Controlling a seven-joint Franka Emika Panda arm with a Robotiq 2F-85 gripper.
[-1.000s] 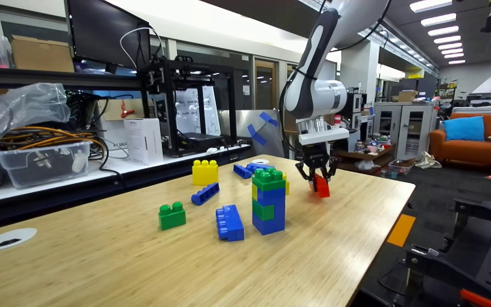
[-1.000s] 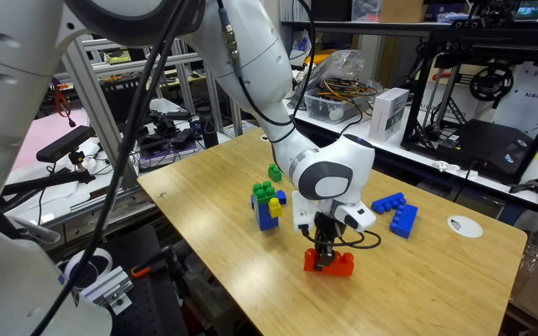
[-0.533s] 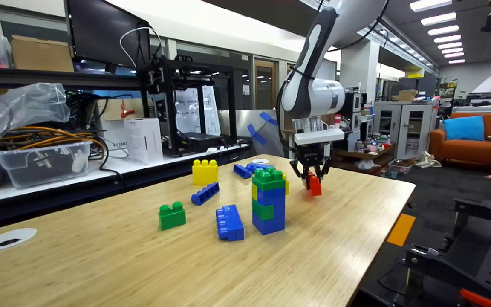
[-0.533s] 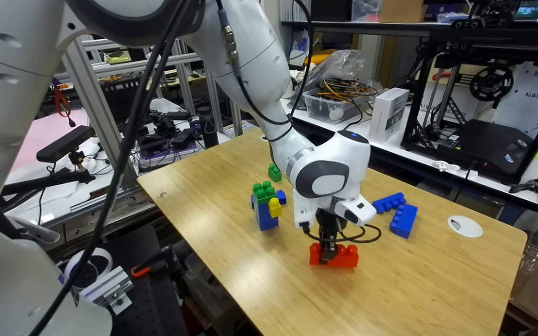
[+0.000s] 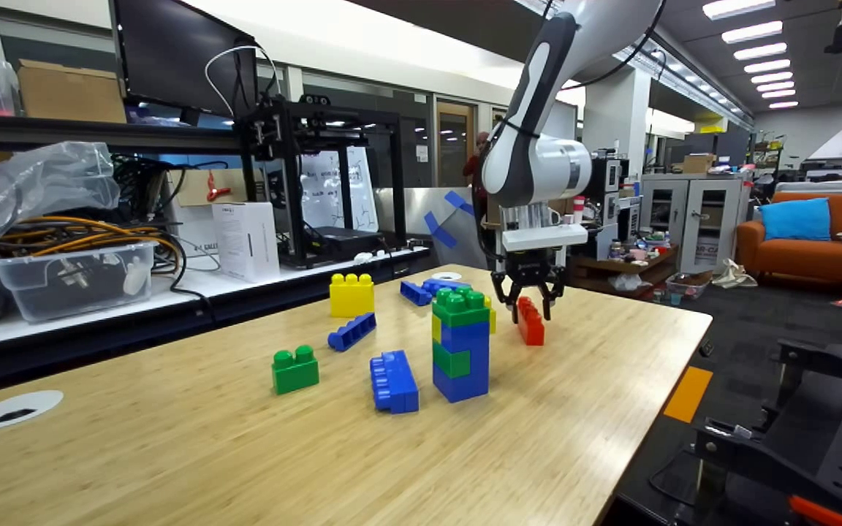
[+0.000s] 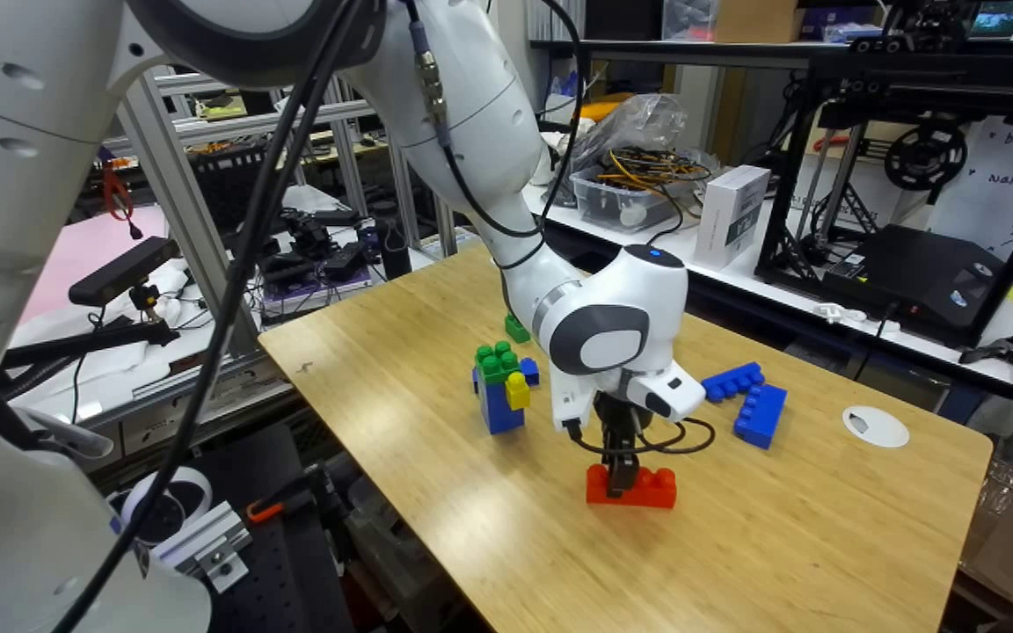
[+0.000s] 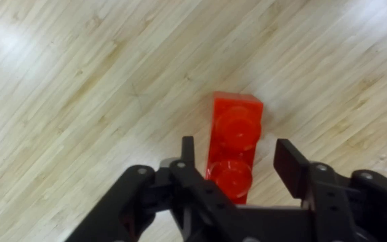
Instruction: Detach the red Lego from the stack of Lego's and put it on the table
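Observation:
The red Lego (image 5: 532, 326) lies studs up on the table (image 5: 245, 453), apart from the stack; it also shows in an exterior view (image 6: 654, 494) and in the wrist view (image 7: 235, 141). My gripper (image 5: 531, 315) is open, with one finger on each side of the red Lego. In the wrist view the gripper (image 7: 235, 144) shows a gap between each finger and the brick; the near end of the brick is hidden by the gripper. The stack of Lego's (image 5: 463, 358), green over blue with some yellow, stands upright; it also shows in an exterior view (image 6: 501, 404).
A yellow brick (image 5: 352, 297), a small green brick (image 5: 295, 371) and blue bricks (image 5: 395, 381) lie loose on the table. Two more blue bricks (image 6: 760, 416) lie near the white grommet (image 6: 876, 426). A shelf with a 3D printer (image 5: 340, 183) stands beyond the table.
The red Lego, held between the fingers earlier, shifted towards the stack's side in an exterior view and came down onto the table. The fingers have opened. The stack has not moved.

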